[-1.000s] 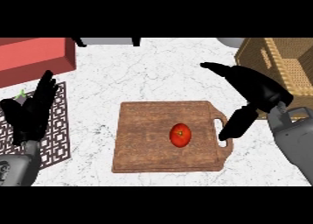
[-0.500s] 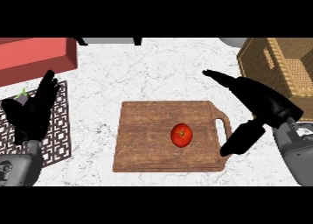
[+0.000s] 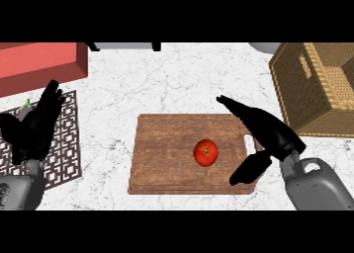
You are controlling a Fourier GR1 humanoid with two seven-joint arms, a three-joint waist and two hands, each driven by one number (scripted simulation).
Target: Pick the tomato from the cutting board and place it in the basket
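Task barely begun: tomato (image 3: 205, 152) sits untouched on the cutting board (image 3: 161, 153), a bit right of the board's middle. My right hand (image 3: 271, 136) hangs over the board's right edge by the handle slot, at 3 o'clock from the tomato, fingers apart and spread, thumb low toward 5 o'clock, nothing held. Near the tomato but no contact. Left to do: close around it, lift, carry to the basket (image 3: 322, 89), release inside.

Basket is at 1 o'clock from the board, at the bench's far right, open top, woven walls. Judging by the layout, the near wall is what I need to lift over on the way in.

My left hand (image 3: 34, 128) rests open, fingers up, at 9 o'clock over a patterned mat (image 3: 66, 158) on the white marble bench (image 3: 180, 84). Red box (image 3: 37, 66) at 11 o'clock, well apart from the path. Small green bit by the left fingertips, can't tell what. Nothing lies between tomato and basket.
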